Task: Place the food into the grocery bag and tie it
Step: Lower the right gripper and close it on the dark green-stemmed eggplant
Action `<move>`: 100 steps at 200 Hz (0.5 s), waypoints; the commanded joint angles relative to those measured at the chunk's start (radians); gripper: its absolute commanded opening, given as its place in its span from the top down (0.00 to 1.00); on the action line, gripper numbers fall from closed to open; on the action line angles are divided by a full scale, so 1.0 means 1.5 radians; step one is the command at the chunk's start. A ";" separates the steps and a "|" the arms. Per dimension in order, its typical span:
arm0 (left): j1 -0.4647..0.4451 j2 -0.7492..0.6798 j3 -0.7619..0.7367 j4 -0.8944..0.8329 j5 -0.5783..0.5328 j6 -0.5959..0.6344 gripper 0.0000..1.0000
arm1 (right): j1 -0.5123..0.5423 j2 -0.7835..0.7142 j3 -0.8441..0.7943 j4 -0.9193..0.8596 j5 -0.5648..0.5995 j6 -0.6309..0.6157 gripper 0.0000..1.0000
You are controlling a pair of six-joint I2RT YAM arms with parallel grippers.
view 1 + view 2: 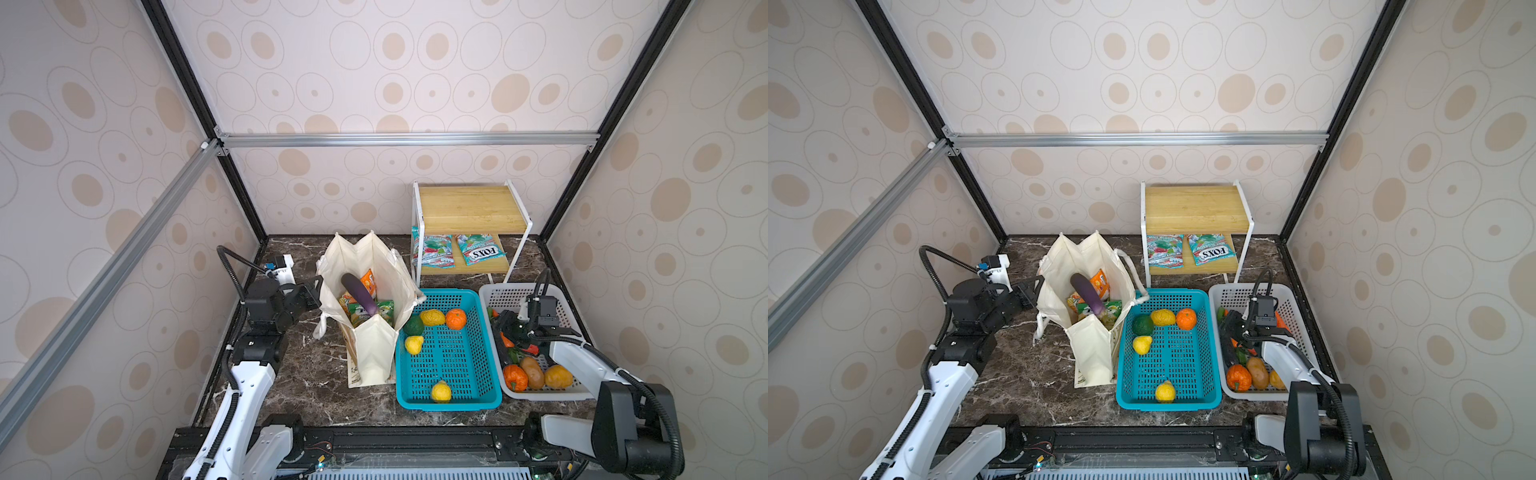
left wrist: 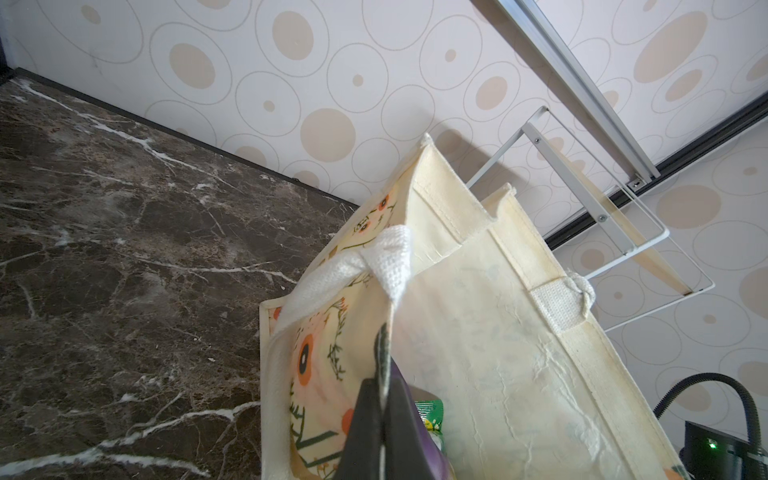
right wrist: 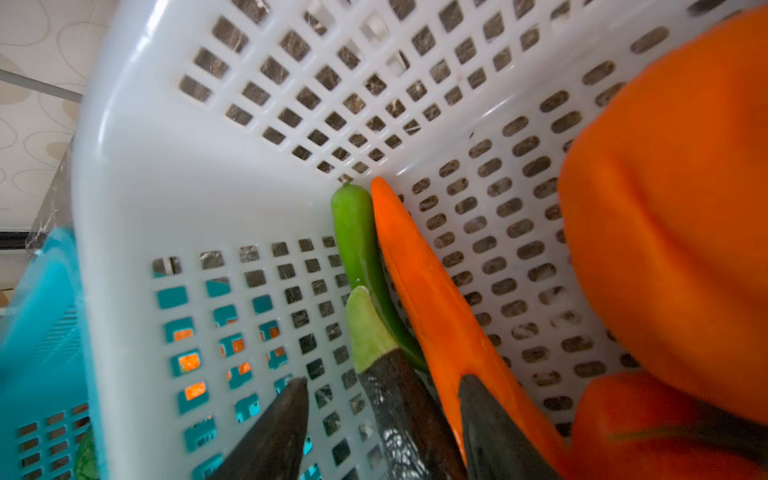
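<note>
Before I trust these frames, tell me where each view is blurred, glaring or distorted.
Right wrist view: the big orange vegetable up close is out of focus, and a highlight glints on the eggplant. Left wrist view: sharp on the grocery bag. Both top views: evenly lit, stretched toward the edges.

oval-patterned cream walls [image 1: 374,62], dark marble tabletop [image 1: 307,374], white-framed wooden shelf [image 1: 469,208]

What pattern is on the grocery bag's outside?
Orange flowers with green stems on cream; the grocery bag shows it best in the left wrist view.
</note>
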 commanded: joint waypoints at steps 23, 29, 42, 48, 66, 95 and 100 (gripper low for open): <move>0.001 0.005 0.001 0.015 0.010 -0.002 1.00 | -0.003 -0.010 -0.002 -0.039 0.000 -0.010 0.49; 0.002 0.005 0.000 0.015 0.010 -0.003 1.00 | -0.003 -0.017 0.000 -0.046 0.001 -0.014 0.50; 0.001 0.005 -0.005 0.018 0.010 -0.004 1.00 | -0.003 -0.023 0.012 -0.074 0.012 -0.024 0.51; 0.002 0.005 -0.006 0.021 0.010 -0.006 1.00 | -0.003 -0.021 0.021 -0.089 0.009 -0.032 0.51; 0.002 0.005 -0.009 0.026 0.014 -0.010 1.00 | -0.003 -0.006 0.038 -0.118 -0.010 -0.048 0.59; 0.001 0.007 -0.011 0.026 0.015 -0.010 1.00 | -0.003 0.012 0.032 -0.086 -0.034 -0.029 0.60; 0.002 0.007 -0.010 0.026 0.015 -0.010 1.00 | -0.003 0.014 0.032 -0.082 -0.036 -0.026 0.60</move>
